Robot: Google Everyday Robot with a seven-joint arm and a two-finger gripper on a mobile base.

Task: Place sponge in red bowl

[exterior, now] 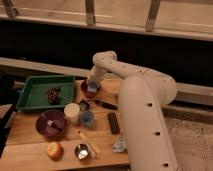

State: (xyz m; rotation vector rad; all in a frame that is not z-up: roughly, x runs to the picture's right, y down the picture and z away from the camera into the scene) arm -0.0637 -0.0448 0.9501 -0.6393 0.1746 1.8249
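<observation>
Arm [135,100]: reaches over table [30,145]. Green tray [30,92]: beside. Red bowl [91,89]: gripper [93,84] directly above, positioned for release. Sponge [92,88]: pale, in bowl; finger spread cannot be told.

The wooden table [30,150] carries a green tray [30,98], red bowl [84,92] under the pincer [92,86], and apple [54,149].

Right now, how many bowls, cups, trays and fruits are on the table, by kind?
Bowls: 2, red bowl under the gripper, purple bowl
Cups: 3, white cup, blue cup, silver cup
Trays: 1, green tray
Fruits: 2, apple, grapes
Total: 8
</observation>
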